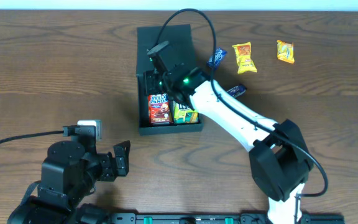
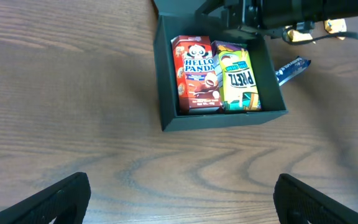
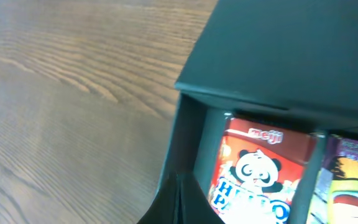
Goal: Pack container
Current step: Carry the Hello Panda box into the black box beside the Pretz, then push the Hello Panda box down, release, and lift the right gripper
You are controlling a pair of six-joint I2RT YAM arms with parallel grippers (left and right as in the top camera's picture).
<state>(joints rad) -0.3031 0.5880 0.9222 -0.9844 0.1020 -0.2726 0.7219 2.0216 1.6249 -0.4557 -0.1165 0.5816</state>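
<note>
The container sits in the middle of the table, near the far edge. Its lid is hinged on the far side and lies folded back, away from the opening. The right gripper hangs over the far end of the container, close to the lid. Its jaws are closed and it holds nothing. The left gripper waits near the front edge of the table, well apart from the container, with its fingers spread wide and nothing between them.

The step in hand appears to be work at the lid end of the container. To do it well, the right arm should keep the lid from dropping over the opening while packets are still outside. It should also come down behind the two cartons rather than onto them, and lift straight up so the cable does not catch the wall.

The count:
- One container.
- Two cartons inside, side by side at the near end: a red carton and a green carton.
- Four packets on the table to the right: two yellow, the first yellow packet and the second yellow packet, and two blue, the first blue packet and the second blue packet. The second blue packet is half hidden by the arm.
</note>
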